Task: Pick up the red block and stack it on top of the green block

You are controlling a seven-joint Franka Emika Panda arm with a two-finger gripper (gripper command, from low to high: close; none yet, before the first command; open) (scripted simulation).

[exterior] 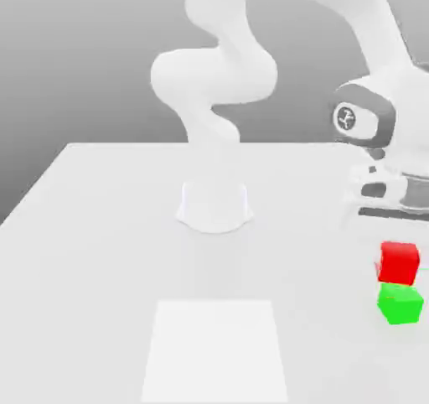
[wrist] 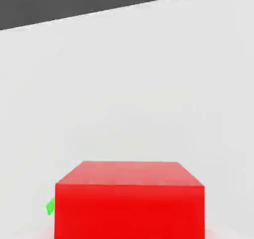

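Note:
The red block (exterior: 398, 262) is a small bright red cube near the exterior view's right edge. The green block (exterior: 400, 303) lies just below it in that picture, their edges meeting. I cannot tell whether the red cube rests on the table behind the green one or on it. My gripper (exterior: 397, 241) comes straight down onto the red cube from the white hand above and is shut on it. In the hand view the red block (wrist: 130, 201) looms very close, with a sliver of the green block (wrist: 49, 207) beside it.
The arm's white base (exterior: 214, 205) stands mid-table, well to the left of the cubes in the exterior view. A paler rectangle (exterior: 214, 352) is marked on the white table (exterior: 84, 251) near the front. The cubes sit close to the picture's right edge.

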